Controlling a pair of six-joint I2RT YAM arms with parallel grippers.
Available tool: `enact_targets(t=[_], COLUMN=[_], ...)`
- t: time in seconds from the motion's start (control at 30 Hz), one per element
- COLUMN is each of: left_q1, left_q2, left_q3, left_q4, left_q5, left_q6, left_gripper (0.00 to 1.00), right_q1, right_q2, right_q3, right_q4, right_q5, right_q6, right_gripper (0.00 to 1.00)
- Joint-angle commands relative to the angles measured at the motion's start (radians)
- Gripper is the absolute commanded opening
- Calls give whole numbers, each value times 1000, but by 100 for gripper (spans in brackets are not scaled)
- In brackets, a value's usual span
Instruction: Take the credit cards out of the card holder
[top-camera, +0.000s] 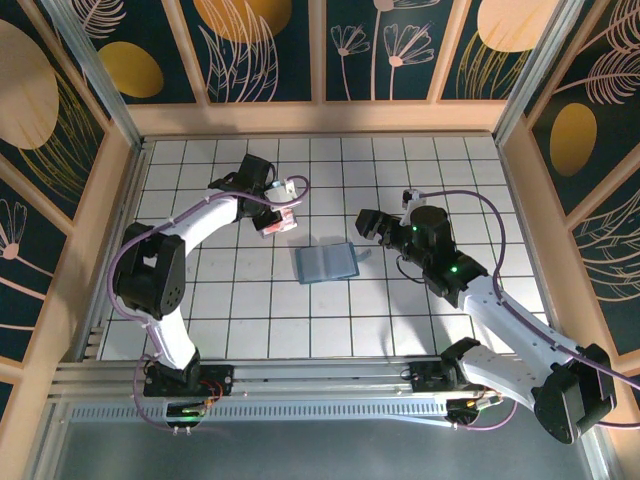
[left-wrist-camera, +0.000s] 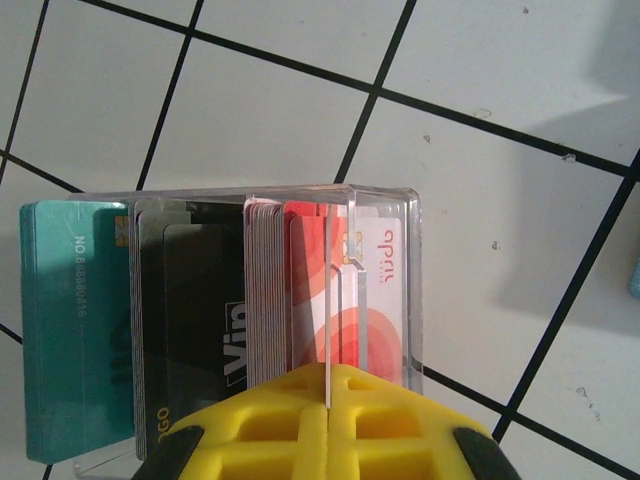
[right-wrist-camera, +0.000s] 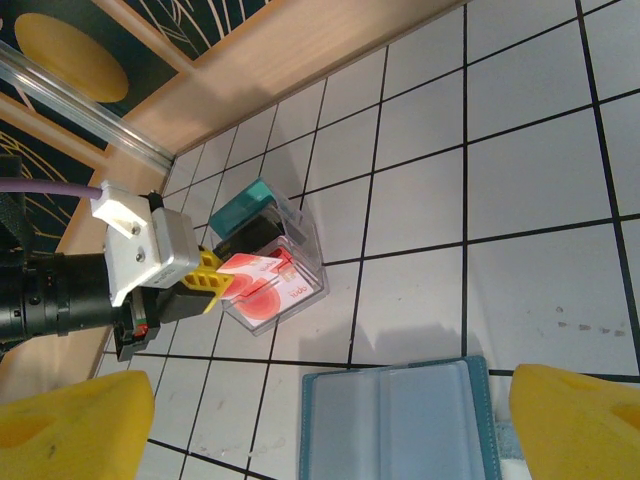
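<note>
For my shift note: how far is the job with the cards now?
Done: teal, black and red cards stand in a clear box. In hand: the left gripper is shut on a red card. Left: perhaps nothing; the open card holder looks empty.

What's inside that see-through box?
Teal cards, black cards and red cards sit in the clear box. The left tool, shut on the red cards, hides their lower ends.

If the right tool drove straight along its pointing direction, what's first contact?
Likely the open card holder, flat on the table between the right tool's spread fingers; depth unclear.
</note>
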Motion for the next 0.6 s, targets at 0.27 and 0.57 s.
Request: enact_targets(t=[0.27,0.57], left_q1=[10,10], left_q2=[58,90], left_q3=[64,108], left_q4=[-64,-119], left_q5=[-14,-47], left_q6=[35,24], left_gripper=[0,1], right_q1=[-5,-6], right_q2=[-3,-2], right_q3=[12,7], right_q4=[8,15], right_q5=[16,14], right_q6=[17,21], right_gripper=[92,92])
